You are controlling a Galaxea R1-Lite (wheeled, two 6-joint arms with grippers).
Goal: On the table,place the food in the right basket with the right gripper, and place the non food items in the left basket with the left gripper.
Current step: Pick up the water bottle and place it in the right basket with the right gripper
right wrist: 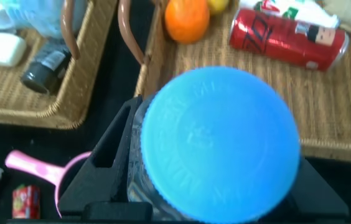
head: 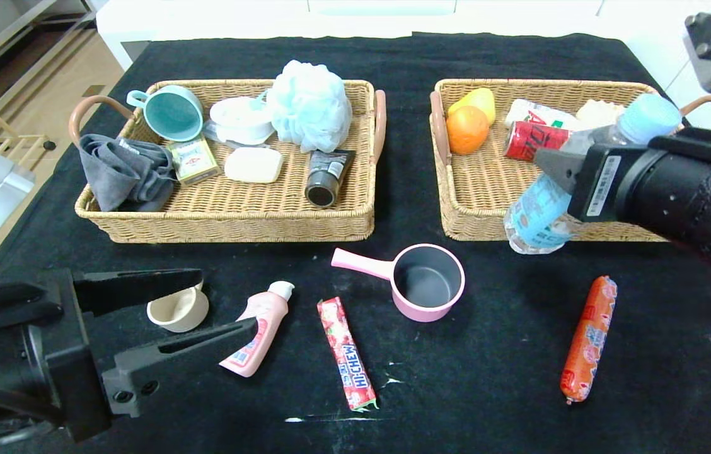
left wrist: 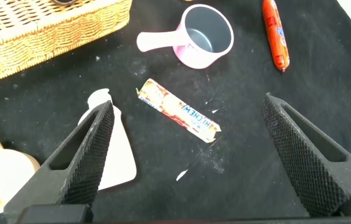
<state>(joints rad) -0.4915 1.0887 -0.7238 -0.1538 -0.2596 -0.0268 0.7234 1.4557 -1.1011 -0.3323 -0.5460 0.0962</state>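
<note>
Clearly, from the head view, the right pincer [head: 560, 167] pinches the clear bottle [head: 541, 211], lifted over the near edge of the right basket [head: 481, 189]. On the counter [head: 488, 378] the sausage stick [head: 589, 337] and Hi-Chew stick [head: 347, 353] are not yet sorted. At the left wrist, the left pincer [left wrist: 188, 155] is spread above the squeeze bottle [left wrist: 118, 158], beside the beige cup [left wrist: 1, 180]; the pink saucepan [left wrist: 201, 36] waits too. At the right wrist, the blue cap [right wrist: 220, 143] hides the grip.
</note>
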